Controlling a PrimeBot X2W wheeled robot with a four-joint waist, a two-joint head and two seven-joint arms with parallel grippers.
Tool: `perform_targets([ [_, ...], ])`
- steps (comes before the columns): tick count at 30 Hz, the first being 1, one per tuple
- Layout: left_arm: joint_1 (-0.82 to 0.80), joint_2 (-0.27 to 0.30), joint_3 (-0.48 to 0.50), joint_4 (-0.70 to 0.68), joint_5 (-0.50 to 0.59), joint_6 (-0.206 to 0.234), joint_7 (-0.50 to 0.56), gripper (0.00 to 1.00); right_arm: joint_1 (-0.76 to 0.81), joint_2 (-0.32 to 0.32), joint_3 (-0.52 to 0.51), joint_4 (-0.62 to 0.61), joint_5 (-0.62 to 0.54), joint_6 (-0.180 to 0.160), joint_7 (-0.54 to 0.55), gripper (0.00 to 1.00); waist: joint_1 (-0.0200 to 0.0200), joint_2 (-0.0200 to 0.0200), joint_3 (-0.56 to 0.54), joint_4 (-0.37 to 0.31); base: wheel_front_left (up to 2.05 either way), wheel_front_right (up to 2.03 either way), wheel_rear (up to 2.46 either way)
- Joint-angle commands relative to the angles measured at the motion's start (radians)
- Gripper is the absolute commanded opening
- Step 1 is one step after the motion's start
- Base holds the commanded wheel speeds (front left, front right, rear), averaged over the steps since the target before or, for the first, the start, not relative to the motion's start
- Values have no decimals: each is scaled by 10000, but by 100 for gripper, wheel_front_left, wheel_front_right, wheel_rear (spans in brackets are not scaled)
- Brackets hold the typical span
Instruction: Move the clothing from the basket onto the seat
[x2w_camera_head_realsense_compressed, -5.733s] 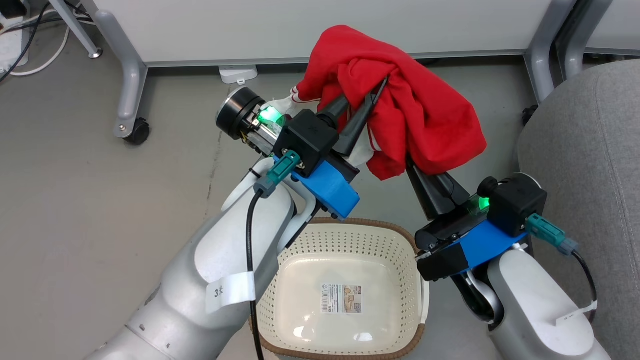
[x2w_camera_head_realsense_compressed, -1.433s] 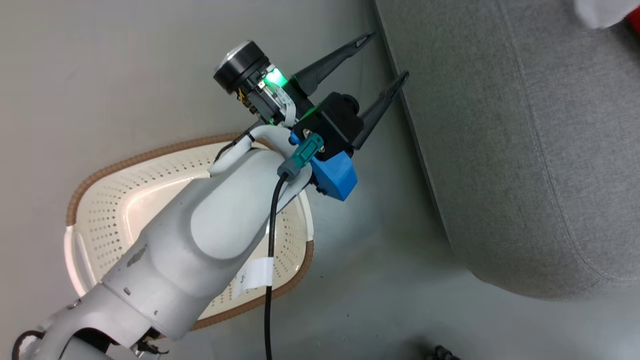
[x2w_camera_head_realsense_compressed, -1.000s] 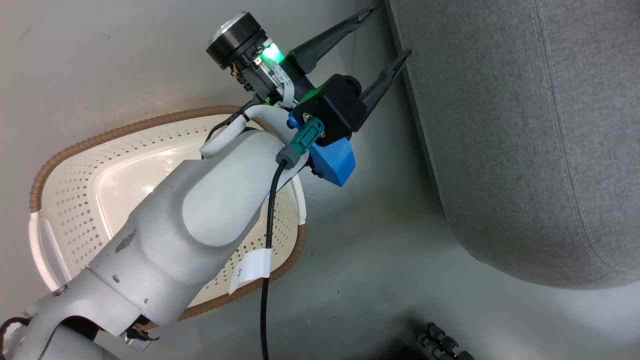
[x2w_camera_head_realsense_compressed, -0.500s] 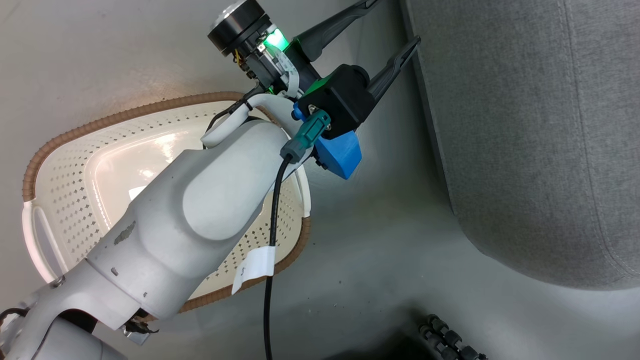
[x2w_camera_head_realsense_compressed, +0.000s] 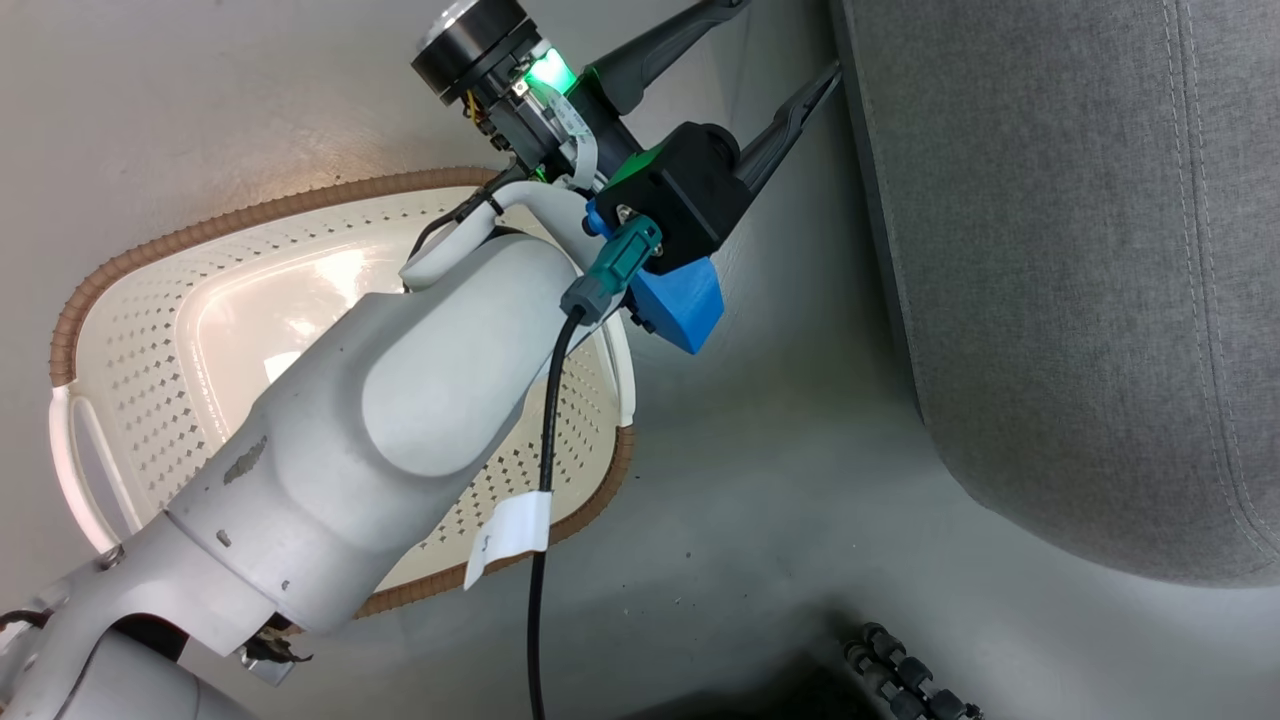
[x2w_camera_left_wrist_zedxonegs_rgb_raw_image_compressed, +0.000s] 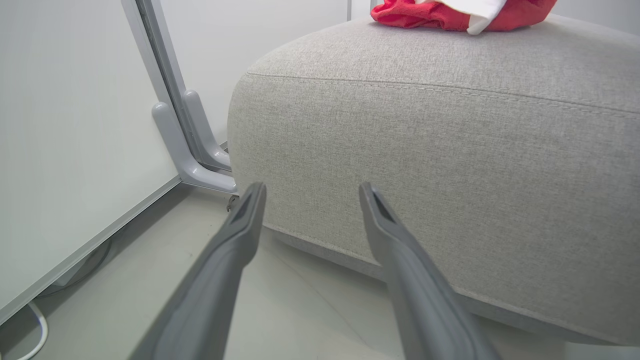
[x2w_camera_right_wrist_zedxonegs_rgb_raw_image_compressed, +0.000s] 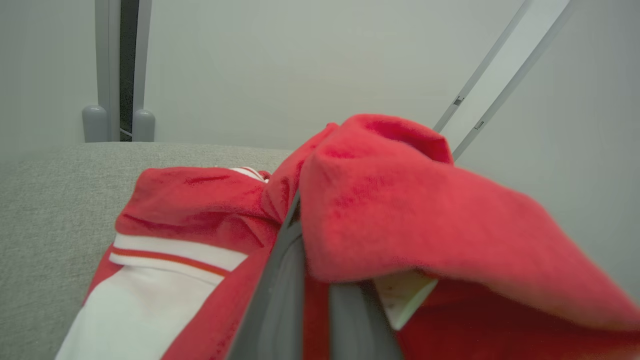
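Operator: Status of the transfer, as far as the views show it?

Technician: The clothing (x2w_camera_right_wrist_zedxonegs_rgb_raw_image_compressed: 200, 220) lies on top of the seat (x2w_camera_head_realsense_compressed: 1050, 250), near one rounded edge. The basket (x2w_camera_head_realsense_compressed: 130, 400) stands on the floor (x2w_camera_head_realsense_compressed: 750, 520) just beside the seat. The part of its inside not covered by the left forearm (x2w_camera_head_realsense_compressed: 400, 420) holds nothing red. Judgement: the carry is done or nearly done. What is left is release by the right gripper and retreat of both arms.

Operator: Condition of the right gripper?

Technician: The right gripper (x2w_camera_right_wrist_zedxonegs_rgb_raw_image_compressed: 300, 225) has its two fingers set close together, with a red fold wrapped over the tips. It appears clamped on that fold, though cloth hides the exact contact. The gripper sits low over the cushion, with its fingers pointing across the top surface toward a pale wall.

Operator: Pose of the left arm?

Technician: The left gripper (x2w_camera_head_realsense_compressed: 785, 35) is empty, with its fingers spread apart. The forearm reaches over the basket. The fingers point at the side face of the seat and are close to it, not touching as far as the left wrist view tells. One fingertip runs off the top edge of the head view.

Operator: Caution for the release?

Technician: Fabric draped over the fingers may cling when the jaws part. A straight retreat could drag the clothing toward the cushion edge. A check that it rests fully on the seat is advised.
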Motion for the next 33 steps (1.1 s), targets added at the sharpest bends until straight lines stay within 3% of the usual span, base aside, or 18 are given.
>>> perform_targets([
  [1,-207,30,18,-31,-48,14,-10,100,200,80,1,1,98,1,-34,0,-1,0,6,2,0,0,0],
  [4,-233,60,0,-31,-75,50,-19,100,362,249,10,-53,203,1,-34,0,-1,0,-17,-5,0,0,0],
  [5,-226,76,-2,-26,-69,67,-25,100,425,278,-20,-120,236,1,-35,27,-1,0,-35,-11,0,0,0],
  [6,-210,86,-8,-15,-65,79,-32,100,523,324,-52,-188,264,1,-34,85,-1,0,-63,-20,0,0,0],
  [7,-183,83,-10,-2,-90,94,-44,100,630,379,-94,-233,310,1,-34,100,-1,0,-106,-25,0,0,0],
  [19,519,-61,185,-13,-434,363,-174,100,2807,1439,-468,-1777,-20,1,-35,100,-1,0,-1399,-1,0,0,0],
  [33,2398,135,1816,-1362,-778,1005,-183,100,3951,1927,740,-3424,-332,1,-35,100,-1,0,-3469,594,0,0,0],
])
